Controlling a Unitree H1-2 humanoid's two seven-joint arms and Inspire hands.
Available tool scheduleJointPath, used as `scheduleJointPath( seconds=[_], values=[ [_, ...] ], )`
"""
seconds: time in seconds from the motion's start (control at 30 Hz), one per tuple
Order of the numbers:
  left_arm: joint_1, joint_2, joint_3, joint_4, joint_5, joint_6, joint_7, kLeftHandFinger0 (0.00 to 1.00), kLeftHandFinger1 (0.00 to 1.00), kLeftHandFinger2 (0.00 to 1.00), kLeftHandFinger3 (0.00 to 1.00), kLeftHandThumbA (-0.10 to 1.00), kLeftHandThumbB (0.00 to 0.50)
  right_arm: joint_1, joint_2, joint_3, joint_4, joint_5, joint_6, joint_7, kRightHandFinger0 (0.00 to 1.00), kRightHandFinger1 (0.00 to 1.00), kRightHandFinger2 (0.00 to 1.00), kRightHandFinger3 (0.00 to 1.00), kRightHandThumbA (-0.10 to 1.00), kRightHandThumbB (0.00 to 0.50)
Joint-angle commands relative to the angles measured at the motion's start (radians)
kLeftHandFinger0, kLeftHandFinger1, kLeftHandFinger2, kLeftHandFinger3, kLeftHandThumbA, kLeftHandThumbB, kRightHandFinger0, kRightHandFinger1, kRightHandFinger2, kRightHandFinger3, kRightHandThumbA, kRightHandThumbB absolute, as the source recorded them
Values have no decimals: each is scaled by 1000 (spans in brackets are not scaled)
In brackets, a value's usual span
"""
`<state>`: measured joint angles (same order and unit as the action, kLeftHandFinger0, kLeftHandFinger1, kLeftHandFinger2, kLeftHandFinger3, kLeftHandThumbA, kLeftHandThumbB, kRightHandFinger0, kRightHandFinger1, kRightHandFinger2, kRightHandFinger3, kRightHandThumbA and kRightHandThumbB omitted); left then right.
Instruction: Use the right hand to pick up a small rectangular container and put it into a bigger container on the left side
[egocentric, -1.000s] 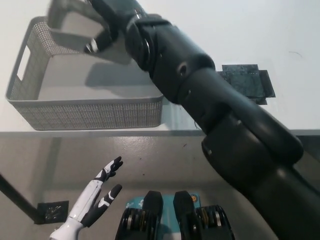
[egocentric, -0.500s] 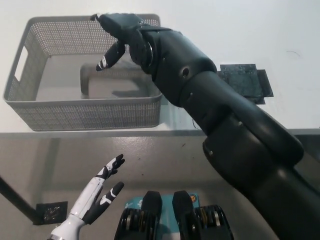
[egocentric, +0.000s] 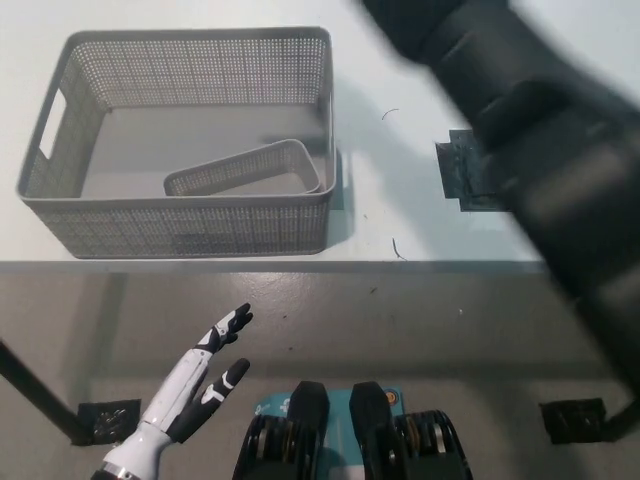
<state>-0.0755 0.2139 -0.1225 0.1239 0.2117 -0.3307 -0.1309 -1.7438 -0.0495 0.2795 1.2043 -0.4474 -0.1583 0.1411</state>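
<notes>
Right arm crosses the upper right of the head view as a blurred black mass, running from the top edge down toward the right edge. Its hand is out of view, so the state of its fingers cannot be told. The arm hangs over the right part of the tabletop, clear of both containers.

Left hand rests low at the lower left, below the tabletop edge and over the floor. Fingers are spread apart and extended, pointing up and to the right, holding nothing.

Bin, the bigger container, is a grey perforated rectangle standing on the left of the tabletop, with a handle slot in its left wall. Near wall sits close to the tabletop edge.

Small container lies inside the bin, in its lower right part. Same grey perforated make, rectangular with rounded corners, open side up. It sits askew, its long axis angled up to the right, its right end close against the bin's right wall. Nothing touches it.

Dark patch lies flat on the tabletop to the right of the bin, partly hidden under the arm. A second dark patch lies on the floor at lower left, near the left hand.
</notes>
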Motion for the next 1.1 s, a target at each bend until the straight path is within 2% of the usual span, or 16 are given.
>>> scheduleJointPath(
  seconds=[0.0,0.1,0.17,0.23,0.3,0.37,0.43,0.5,0.53,0.6,0.73,0.8,0.83,0.87,0.93,1.07],
  values=[
    [-19,14,3,-20,-2,-21,0,1000,1000,1000,1000,955,135,42,-217,-77,-399,73,-72,58,1000,1000,1000,1000,1000,391],
    [-20,13,5,-23,5,-13,3,1000,1000,1000,1000,960,135,186,-324,-141,-724,86,42,104,1000,1000,1000,1000,1000,406],
    [-14,16,7,-31,10,-9,3,1000,1000,1000,1000,967,141,303,-368,-208,-938,132,132,136,1000,1000,1000,1000,1000,387],
    [-14,14,9,-28,11,-15,8,1000,1000,1000,1000,971,143,405,-385,-270,-1078,199,148,137,1000,1000,1000,1000,1000,370],
    [-16,16,10,-30,13,-11,8,1000,1000,1000,1000,974,144,572,-385,-355,-1261,275,75,71,1000,1000,1000,1000,945,282],
    [-26,16,11,-20,10,-14,7,1000,1000,1000,1000,973,140,698,-376,-411,-1431,292,96,39,1000,1000,1000,1000,1000,325],
    [-24,14,11,-16,6,-16,7,1000,1000,1000,1000,965,137,847,-337,-451,-1617,328,109,0,1000,1000,1000,1000,1000,290],
    [-30,13,13,-7,8,-18,12,1000,1000,1000,1000,971,138,956,-297,-457,-1732,327,100,-37,1000,1000,1000,1000,1000,292],
    [-27,13,13,-5,4,-22,11,1000,1000,1000,1000,991,137,1046,-264,-443,-1808,379,81,-63,1000,1000,1000,1000,1000,254],
    [-38,10,15,9,-3,-35,13,1000,1000,1000,1000,1000,155,1183,-210,-394,-1906,413,36,-102,1000,1000,1000,1000,1000,255],
    [-24,-7,23,33,-47,-88,19,1000,1000,1000,1000,1000,184,1465,-39,-211,-2061,170,-70,-147,1000,1000,1000,1000,1000,281],
    [-10,-10,26,23,-44,-81,25,1000,1000,1000,1000,1000,197,1583,3,-130,-2094,78,-116,-135,1000,1000,1000,1000,1000,292],
    [-4,-9,27,22,-41,-85,27,1000,1000,1000,1000,1000,197,1626,29,-112,-2081,5,-172,-148,1000,1000,1000,1000,1000,226],
    [2,-8,28,21,-43,-87,26,1000,1000,1000,1000,1000,194,1664,49,-90,-2042,-31,-238,-172,1000,1000,1000,1000,1000,209],
    [11,-5,29,19,-46,-89,23,1000,1000,1000,1000,1000,193,1724,69,-71,-1992,-86,-306,-231,1000,1000,1000,1000,1000,165],
    [21,-7,27,25,-45,-98,23,1000,1000,1000,1000,1000,195,1794,11,-2,-1910,-93,-312,-334,1000,1000,1000,1000,1000,158]
  ],
)
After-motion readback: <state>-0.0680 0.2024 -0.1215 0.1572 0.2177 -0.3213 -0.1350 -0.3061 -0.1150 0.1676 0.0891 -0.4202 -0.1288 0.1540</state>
